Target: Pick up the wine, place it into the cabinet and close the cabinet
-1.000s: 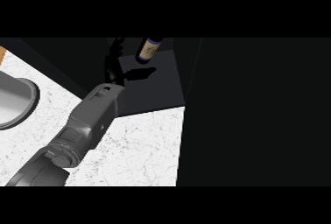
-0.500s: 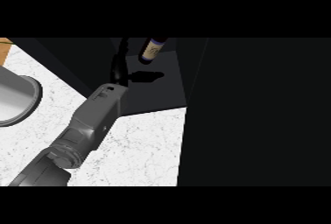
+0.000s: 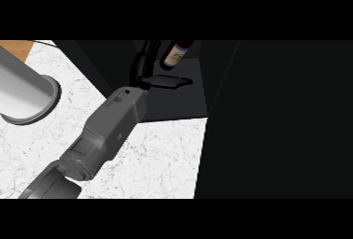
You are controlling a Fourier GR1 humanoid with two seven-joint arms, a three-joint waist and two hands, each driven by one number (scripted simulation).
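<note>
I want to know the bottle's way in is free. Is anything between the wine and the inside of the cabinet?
Nothing visible stands in the way. The wine is already within the dark cabinet opening, and the hand reaches in beside it. The interior is too dark to tell more, and whether the hand holds the bottle cannot be told.

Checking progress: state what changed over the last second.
The camera's view shifted slightly, while the wine bottle beside the left hand stayed in place inside the dark cabinet. Whether the hand holds the bottle cannot be told. The cabinet and marble counter stayed put.
</note>
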